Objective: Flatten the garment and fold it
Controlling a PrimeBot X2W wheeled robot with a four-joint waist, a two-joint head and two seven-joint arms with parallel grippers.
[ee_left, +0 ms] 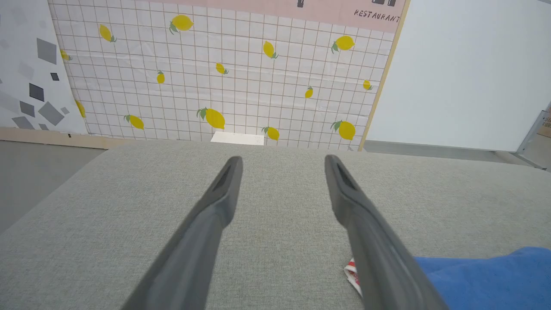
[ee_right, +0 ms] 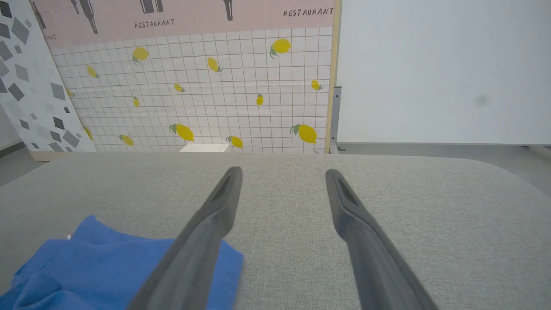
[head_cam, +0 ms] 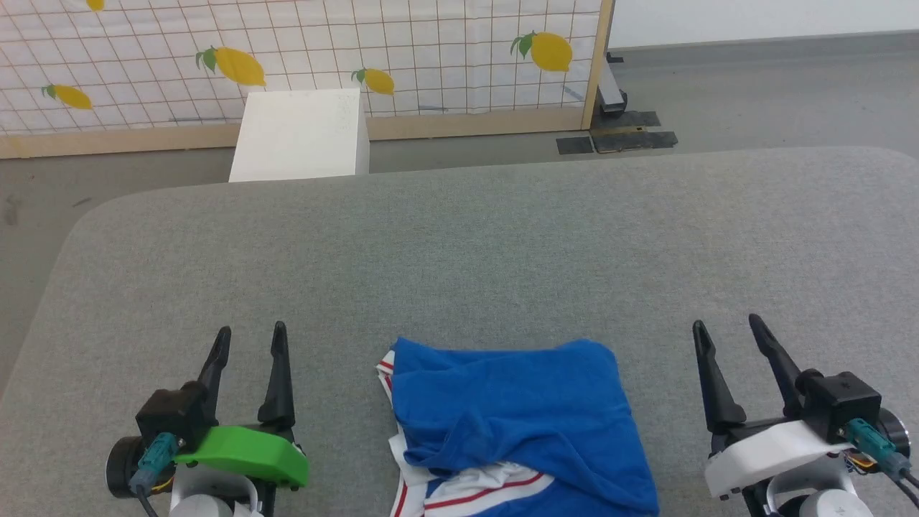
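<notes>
Blue garment [head_cam: 513,416] bunched at the near edge of the grey table [head_cam: 459,244], between released left gripper [head_cam: 248,337] and right gripper [head_cam: 729,327]: pinch opposite corners and draw outward evenly.

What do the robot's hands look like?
Each has two long, dark, pointy fingers. The left gripper wears a bright green cover, the right gripper a white cover. Both carry a black box and a teal plug with cables.
</notes>
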